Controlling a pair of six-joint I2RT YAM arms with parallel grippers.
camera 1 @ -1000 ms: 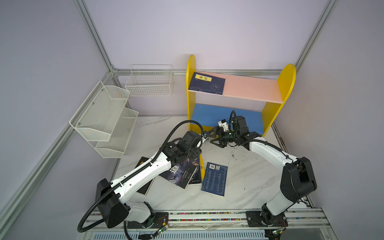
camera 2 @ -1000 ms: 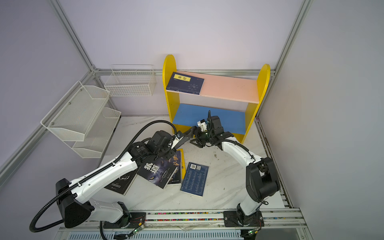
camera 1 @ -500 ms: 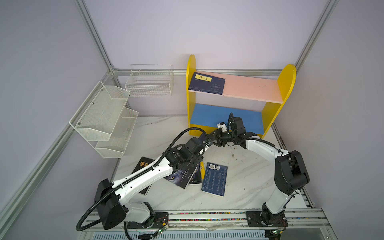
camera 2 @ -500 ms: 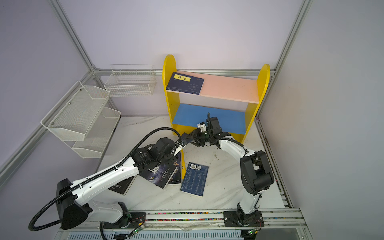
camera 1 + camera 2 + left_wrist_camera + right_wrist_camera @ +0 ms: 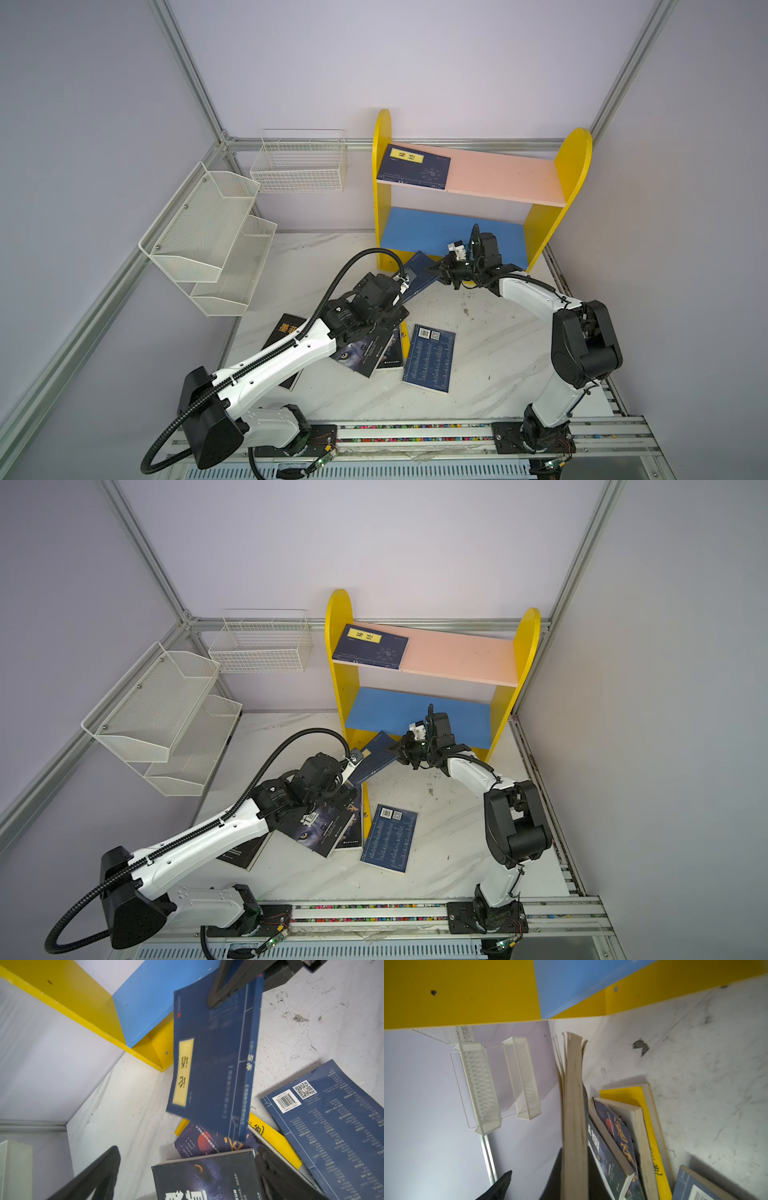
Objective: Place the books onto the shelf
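A navy book with a yellow label hangs tilted above the table in front of the shelf. My right gripper is shut on its far edge; the right wrist view shows its page edge clamped between the jaws. My left gripper is open just below that book, touching nothing, above a black wolf-eye book. Another navy book lies on the pink upper board.
On the table lie a navy book showing its barcode, a yellow book under a dark purple one, and a black book under the left arm. A white mesh rack and wire basket hang at the left.
My right gripper has shut on the navy book. My left gripper, which held it before, has opened and let go.
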